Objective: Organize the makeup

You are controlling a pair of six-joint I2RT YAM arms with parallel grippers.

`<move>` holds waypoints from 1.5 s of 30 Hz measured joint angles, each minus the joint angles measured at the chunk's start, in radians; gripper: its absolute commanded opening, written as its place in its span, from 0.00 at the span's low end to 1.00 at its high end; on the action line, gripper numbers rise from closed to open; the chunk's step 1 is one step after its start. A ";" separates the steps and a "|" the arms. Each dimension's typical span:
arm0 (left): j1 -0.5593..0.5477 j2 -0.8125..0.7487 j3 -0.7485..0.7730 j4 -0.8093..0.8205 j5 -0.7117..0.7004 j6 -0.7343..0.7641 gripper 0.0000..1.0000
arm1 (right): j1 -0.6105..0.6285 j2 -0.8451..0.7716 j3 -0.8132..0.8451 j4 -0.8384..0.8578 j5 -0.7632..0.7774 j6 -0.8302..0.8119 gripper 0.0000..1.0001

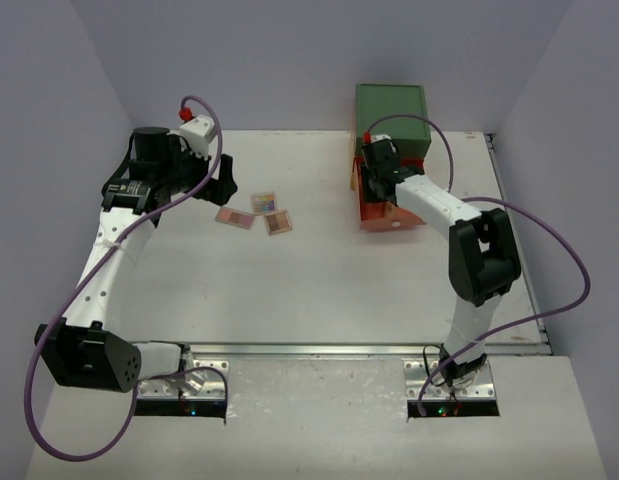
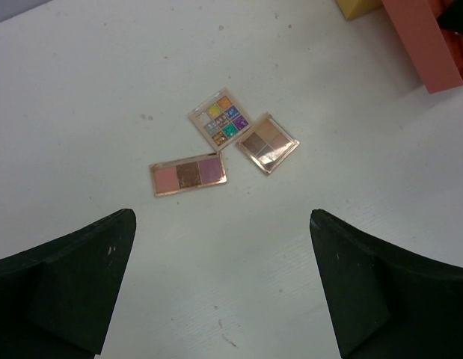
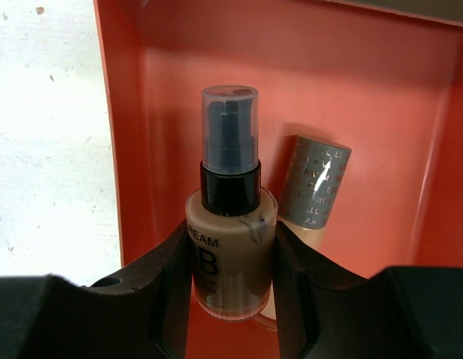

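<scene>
walls (image 1: pixel 289 60): plain pale lilac — on three sides | table (image 1: pixel 319 290): white, matte | light: soft, even

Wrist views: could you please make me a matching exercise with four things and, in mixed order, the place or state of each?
Things:
1. pump bottle
2. grey-capped tube
3. multicoloured palette
4. left pincer

Places or states:
A. open, above the table
B. inside the orange drawer, not gripped
C. held by the right pincer
D. flat on the table

Pairs: 1-C, 2-B, 3-D, 4-A
</scene>
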 measured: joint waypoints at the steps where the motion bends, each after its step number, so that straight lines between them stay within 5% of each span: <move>1: 0.000 0.000 0.000 0.000 0.001 0.001 1.00 | 0.000 0.001 0.000 0.000 0.000 0.001 0.40; 15: 0.000 0.000 0.000 0.000 0.005 0.005 1.00 | 0.000 0.012 0.001 0.001 0.002 0.015 0.52; 32: 0.000 0.000 -0.001 0.000 0.014 0.005 1.00 | 0.000 -0.012 0.002 -0.014 -0.007 0.014 0.52; 45: 0.000 0.000 -0.019 0.000 0.046 0.004 1.00 | 0.000 -0.428 -0.145 -0.013 -0.051 0.054 0.59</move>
